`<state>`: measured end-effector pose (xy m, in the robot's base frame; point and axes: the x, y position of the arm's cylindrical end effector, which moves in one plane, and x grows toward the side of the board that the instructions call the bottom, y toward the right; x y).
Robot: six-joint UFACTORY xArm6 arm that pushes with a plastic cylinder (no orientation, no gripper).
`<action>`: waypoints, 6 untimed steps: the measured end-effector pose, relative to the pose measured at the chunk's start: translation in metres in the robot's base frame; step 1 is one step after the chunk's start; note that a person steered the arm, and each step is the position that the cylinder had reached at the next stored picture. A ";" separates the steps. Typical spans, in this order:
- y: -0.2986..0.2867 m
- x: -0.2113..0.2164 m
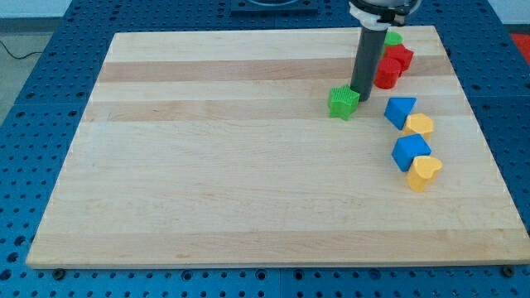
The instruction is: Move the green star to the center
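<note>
The tabletop [207, 207] lies bare at the view's bottom. The green star [343, 102] sits right of and above centre, my tip [358, 92] touching its upper-right edge. The end effector is a plain rod, nothing pinched. Most pushing remains.

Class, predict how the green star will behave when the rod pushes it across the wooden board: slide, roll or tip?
The green star sits low and flat, so it will probably slide, not roll or tip. My tip touches its upper right edge, off-centre, so it may rotate. The wooden board looks smooth, which should keep drag low.
</note>
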<state>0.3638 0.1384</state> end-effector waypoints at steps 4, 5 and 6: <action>-0.103 0.038; -0.166 0.049; -0.137 0.049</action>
